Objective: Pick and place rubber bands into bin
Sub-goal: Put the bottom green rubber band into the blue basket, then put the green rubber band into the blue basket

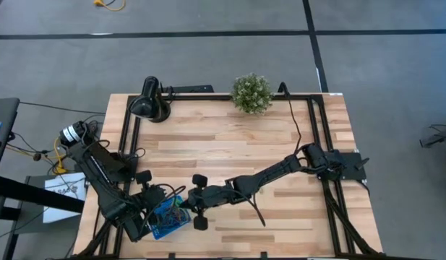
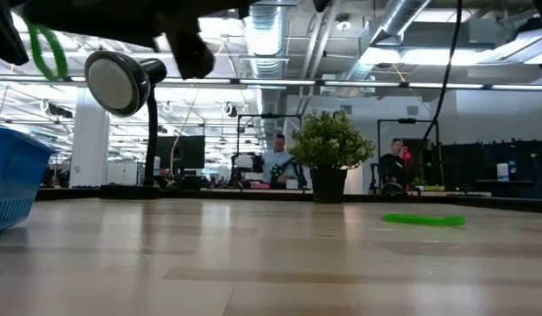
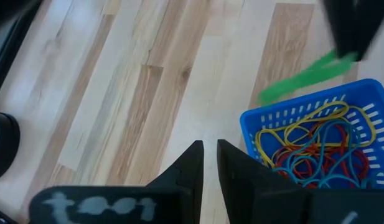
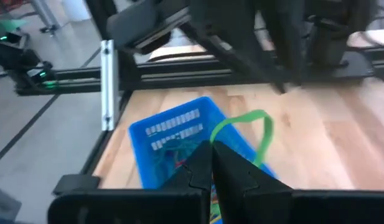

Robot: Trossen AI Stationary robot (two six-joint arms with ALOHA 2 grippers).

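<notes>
One green rubber band (image 4: 244, 127) hangs from my clenched right end effector (image 4: 211, 163); I release only above the bin (image 4: 173, 134). The left end effector (image 3: 209, 163) is nearly shut, empty.

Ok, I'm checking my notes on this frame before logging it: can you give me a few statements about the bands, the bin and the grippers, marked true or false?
1. The right gripper is shut on a green rubber band close to the bin. True.
2. The bin is empty. False: it holds a tangle of yellow, red and blue bands.
3. Another green band lies loose on the table. True.
4. The potted plant stands next to the bin. False: it stands at the table's far edge, while the bin sits near the front edge on the left arm's side.
</notes>
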